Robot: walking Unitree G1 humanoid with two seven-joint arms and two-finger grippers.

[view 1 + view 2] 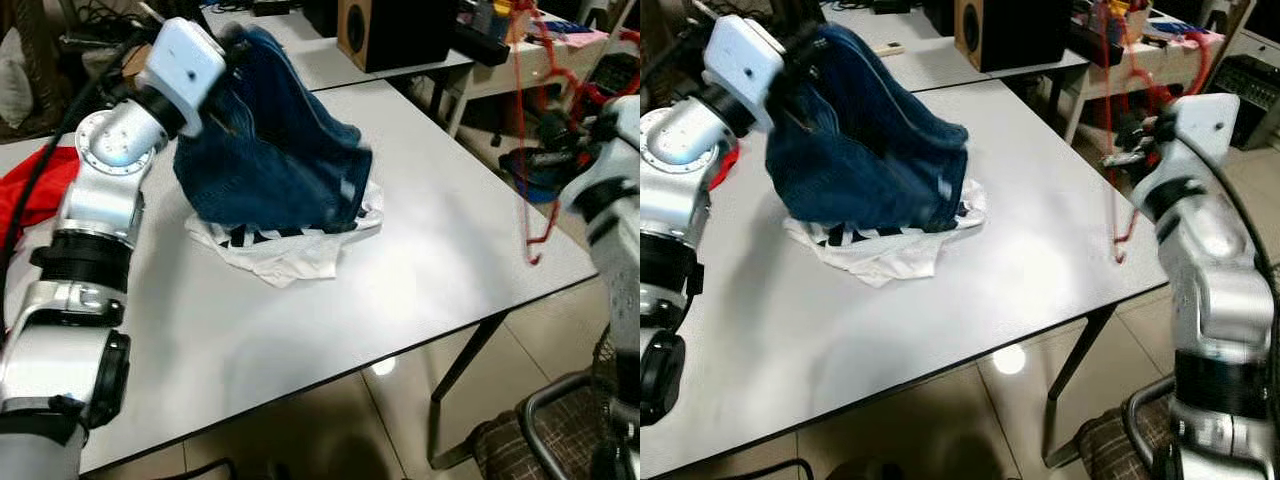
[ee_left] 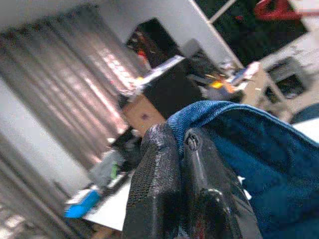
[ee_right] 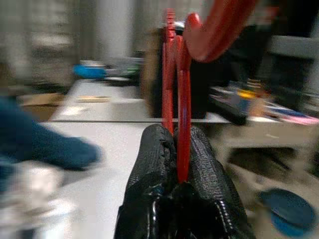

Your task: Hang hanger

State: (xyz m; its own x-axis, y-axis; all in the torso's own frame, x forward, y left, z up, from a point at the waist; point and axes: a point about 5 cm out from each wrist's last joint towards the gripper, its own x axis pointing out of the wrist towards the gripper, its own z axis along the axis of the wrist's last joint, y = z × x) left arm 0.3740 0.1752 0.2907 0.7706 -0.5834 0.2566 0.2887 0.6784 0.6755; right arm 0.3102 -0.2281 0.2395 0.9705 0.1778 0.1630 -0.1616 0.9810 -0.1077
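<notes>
A red wire hanger is held in the air beyond the table's right edge, with its hook high in the right wrist view. My right gripper is shut on the hanger's thin red bars. My left gripper is shut on the hem of a dark blue denim garment and holds it lifted at the back left of the white table. The denim's lower part rests on a crumpled white garment with black stripes.
A black speaker stands on a second table behind. Red cloth lies at the left edge. Cluttered shelves and bags are at the far right. A chair with a metal frame sits low on the right.
</notes>
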